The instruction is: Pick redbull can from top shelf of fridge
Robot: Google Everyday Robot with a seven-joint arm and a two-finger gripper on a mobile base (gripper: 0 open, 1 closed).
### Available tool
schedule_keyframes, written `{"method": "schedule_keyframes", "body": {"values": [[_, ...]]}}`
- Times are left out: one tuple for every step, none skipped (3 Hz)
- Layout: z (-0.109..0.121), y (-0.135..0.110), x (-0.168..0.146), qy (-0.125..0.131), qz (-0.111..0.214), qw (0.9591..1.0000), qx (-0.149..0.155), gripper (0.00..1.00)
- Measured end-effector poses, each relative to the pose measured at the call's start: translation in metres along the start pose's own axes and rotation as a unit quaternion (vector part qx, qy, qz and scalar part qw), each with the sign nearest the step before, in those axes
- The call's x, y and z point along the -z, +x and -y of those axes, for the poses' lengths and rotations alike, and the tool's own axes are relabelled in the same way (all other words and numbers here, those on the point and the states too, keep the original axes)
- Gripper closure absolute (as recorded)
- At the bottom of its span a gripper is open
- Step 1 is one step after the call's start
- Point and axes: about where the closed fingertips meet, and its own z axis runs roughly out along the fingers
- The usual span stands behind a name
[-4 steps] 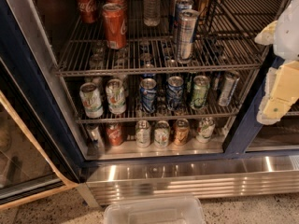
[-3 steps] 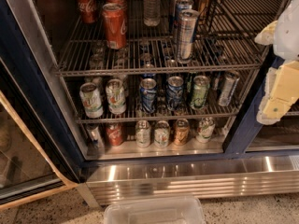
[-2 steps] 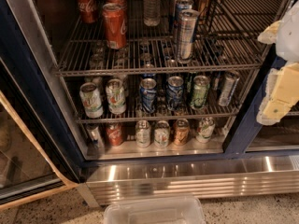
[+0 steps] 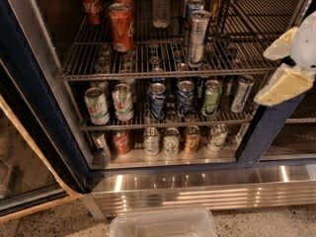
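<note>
The redbull can (image 4: 197, 37), tall, slim, silver with blue panels, stands upright near the front of the top shelf (image 4: 98, 76), right of centre in the fridge (image 4: 260, 132). A second similar slim can (image 4: 192, 8) stands just behind it. My gripper (image 4: 262, 78) is at the right edge of the view, in front of the fridge's dark blue centre post, to the right of the redbull can and a little lower. Its two pale yellow fingers (image 4: 284, 85) are spread apart and hold nothing.
Red Coca-Cola cans (image 4: 122, 26) and a clear water bottle (image 4: 161, 6) share the top shelf to the left. Lower racks hold several cans (image 4: 157, 100). The open glass door (image 4: 24, 172) is at left. A clear plastic bin (image 4: 163, 223) sits on the floor below the steel base panel (image 4: 197, 189).
</note>
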Motion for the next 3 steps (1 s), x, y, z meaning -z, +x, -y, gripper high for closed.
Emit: {"method": "schedule_keyframes", "body": {"values": [[0.0103,-0.0058,0.0017,0.021,0.01,0.9997,0.001,0.58],[0.0103,-0.0058,0.0017,0.021,0.01,0.9997,0.001,0.82],[0.0104,-0.0059,0.0017,0.021,0.01,0.9997,0.001,1.0]]}}
